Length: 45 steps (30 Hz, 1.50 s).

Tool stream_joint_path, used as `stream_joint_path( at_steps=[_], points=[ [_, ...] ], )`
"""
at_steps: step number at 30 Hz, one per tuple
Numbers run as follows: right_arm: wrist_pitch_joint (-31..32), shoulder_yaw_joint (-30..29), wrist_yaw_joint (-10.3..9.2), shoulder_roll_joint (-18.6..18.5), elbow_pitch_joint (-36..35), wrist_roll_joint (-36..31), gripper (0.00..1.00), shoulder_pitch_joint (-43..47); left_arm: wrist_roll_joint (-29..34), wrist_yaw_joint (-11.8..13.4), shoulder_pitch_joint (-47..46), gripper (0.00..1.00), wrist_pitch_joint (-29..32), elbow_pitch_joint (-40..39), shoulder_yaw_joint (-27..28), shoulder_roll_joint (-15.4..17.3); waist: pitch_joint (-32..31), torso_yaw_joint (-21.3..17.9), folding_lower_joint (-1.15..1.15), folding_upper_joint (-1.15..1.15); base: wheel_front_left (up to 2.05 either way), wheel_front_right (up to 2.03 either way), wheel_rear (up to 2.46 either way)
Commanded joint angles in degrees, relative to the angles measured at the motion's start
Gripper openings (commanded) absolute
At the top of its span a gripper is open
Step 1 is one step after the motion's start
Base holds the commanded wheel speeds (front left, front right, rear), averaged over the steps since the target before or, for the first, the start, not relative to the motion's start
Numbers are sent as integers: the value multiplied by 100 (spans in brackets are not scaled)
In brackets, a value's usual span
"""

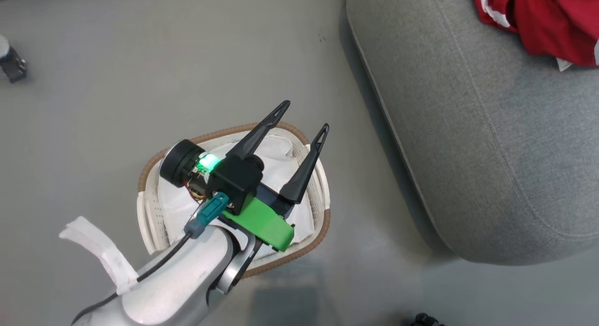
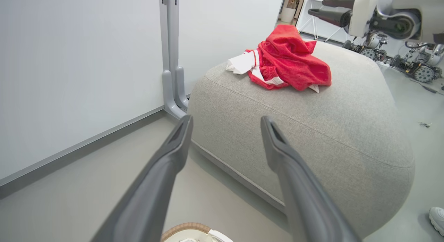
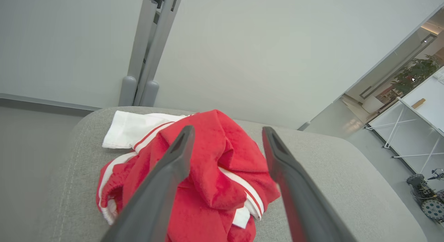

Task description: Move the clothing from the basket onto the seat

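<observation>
Can't really see inside the basket (image 1: 146, 213), the left gripper (image 1: 306, 114) and its arm sit right over it. The clothing (image 1: 552, 22) on the seat (image 1: 468, 129) gets chopped by the top edge.

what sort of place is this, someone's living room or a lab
Probably a robotics lab or office test area, not a home: a plain white partition wall with a grey post, a bare grey floor, and wheeled robot parts lying beyond the seat.

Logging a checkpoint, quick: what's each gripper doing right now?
Left gripper: open, holding nothing.
Right gripper: open, holding nothing, above the clothing.
</observation>
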Motion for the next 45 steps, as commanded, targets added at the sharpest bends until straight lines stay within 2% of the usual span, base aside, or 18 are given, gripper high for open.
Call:
stream_joint_path(
  at_steps=[1, 8, 13, 18, 21, 28, 32, 38, 45],
  points=[
    [18, 56, -8, 32, -22, 75, 100, 85, -86, 25, 152, 100, -84, 93, 63, -30, -622, 231, 0, 0, 0, 0, 0],
    [-4, 565, -8, 533, -297, 544, 100, 634, -458, 115, 847, 100, -374, 656, 695, -106, -1471, 754, 0, 0, 0, 0, 0],
    [-50, 549, -8, 816, -629, 791, 100, 1361, -351, 78, 1399, 100, -379, 745, 1241, -183, -1872, 1092, 0, 0, 0, 0, 0],
    [-63, 289, -8, 1177, -1188, 798, 100, 2224, -140, 7, 2034, 100, -382, 794, 1874, -222, -2160, 1322, 0, 0, 0, 0, 0],
    [-65, 35, -8, 1454, -1675, 732, 100, 2807, 29, 49, 2357, 100, -383, 829, 2229, -269, -2271, 1435, 0, 0, 0, 0, 0],
    [-68, -440, -8, 2002, -2800, 380, 100, 4204, 292, -113, 3131, 100, -377, 853, 3018, -587, -2484, 1589, 0, 0, 0, 0, 0],
    [-68, -577, -8, 2135, -3196, 404, 100, 4837, 434, -211, 3503, 100, -378, 856, 3425, -723, -2548, 1600, 0, 0, 0, 0, 0],
    [-68, -178, -8, 2142, -3488, 802, 100, 5484, 650, -375, 3976, 100, -378, 792, 3983, -931, -2553, 1561, 0, 0, 0, 0, 0],
    [-69, 51, -8, 2143, -3563, 904, 100, 5794, 873, -614, 4262, 100, -378, 819, 4358, -1197, -2560, 1576, 0, 0, 0, 0, 0]
  ],
)
